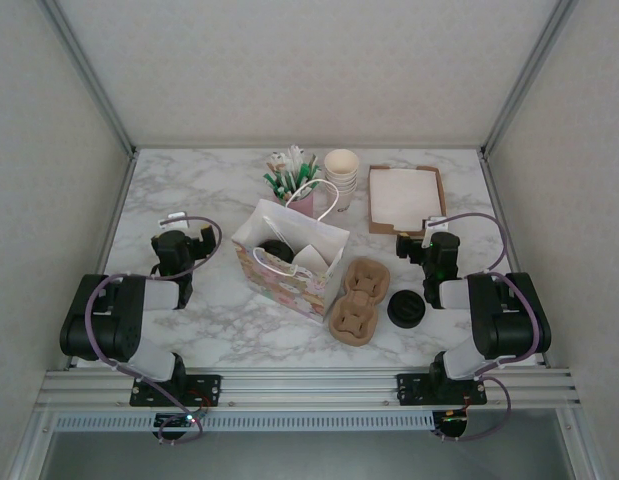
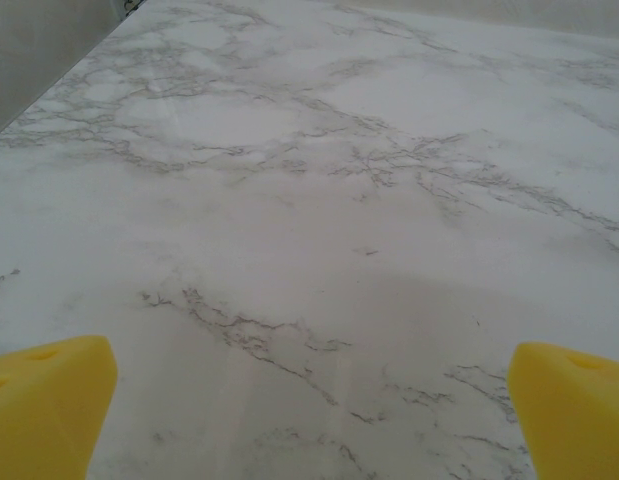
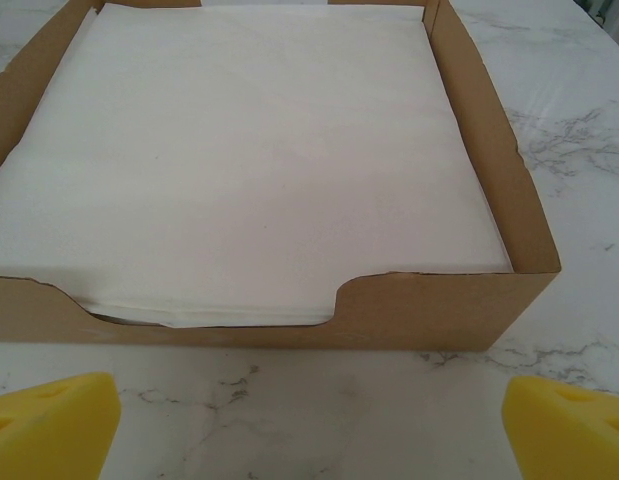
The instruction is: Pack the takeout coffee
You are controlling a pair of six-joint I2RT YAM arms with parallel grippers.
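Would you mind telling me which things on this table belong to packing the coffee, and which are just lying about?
For the job:
- coffee cup with black lid
- gift bag, standing open
- probably the cardboard cup carrier

Lying about:
- stack of paper cups
- napkin box
- pink holder with green and white sticks

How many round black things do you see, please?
2: a dark disc inside the gift bag, a black round item beside the cup carrier. The bag may hide more.
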